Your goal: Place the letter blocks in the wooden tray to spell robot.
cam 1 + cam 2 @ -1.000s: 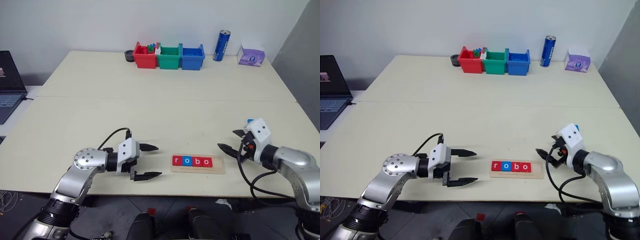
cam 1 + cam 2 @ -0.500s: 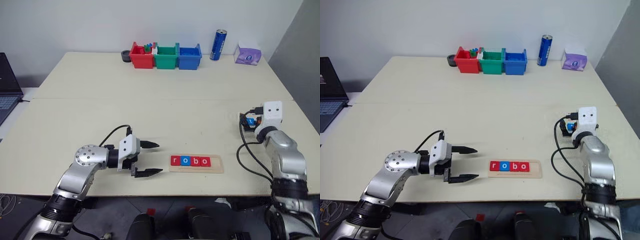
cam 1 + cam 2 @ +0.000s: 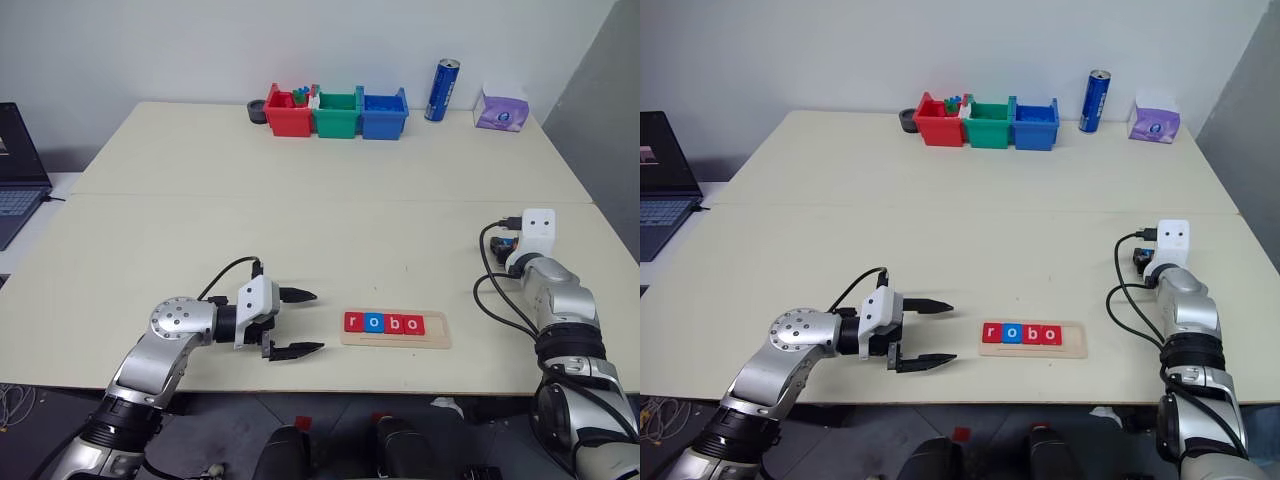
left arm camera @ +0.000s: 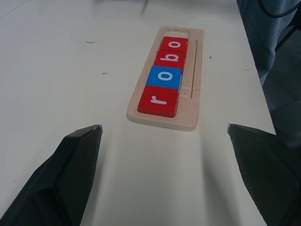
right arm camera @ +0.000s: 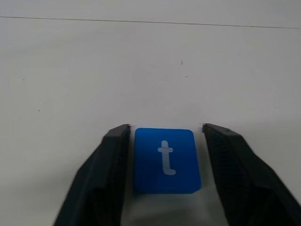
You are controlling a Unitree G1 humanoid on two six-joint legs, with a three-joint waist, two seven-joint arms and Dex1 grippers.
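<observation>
Right tool [image 5: 164, 129]: it sits low over the tabletop [image 3: 330, 215] out near the right edge, its two black fingers [image 5: 101, 165] either side of the blue "t" block [image 5: 164, 160]. One finger looks right up against the block's edge, the other stands a sliver off, so the jaws are around it but a full clamp is not clear.

Blue "t" block: lying flat on the tabletop, letter up, well apart from the tray.

Left tool [image 3: 295, 322]: wide open and holding nothing, fingers level, pointing toward the tray from just beside its near end.

Wooden tray [image 3: 437, 331]: flat near the front edge of the tabletop, between the two arms.

Letter blocks in the tray [image 3: 384, 322]: four in a row reading "r o b o" — red, blue, red, red — touching side by side. One slot at the right end is bare wood.

Back of the tabletop: red bin [image 3: 286, 115], green bin [image 3: 336, 115] and blue bin [image 3: 383, 115] in a line, a blue can [image 3: 442, 90] to their right, then a purple tissue pack [image 3: 501, 110].

Far left: a laptop [image 3: 18, 165] on a separate surface.
</observation>
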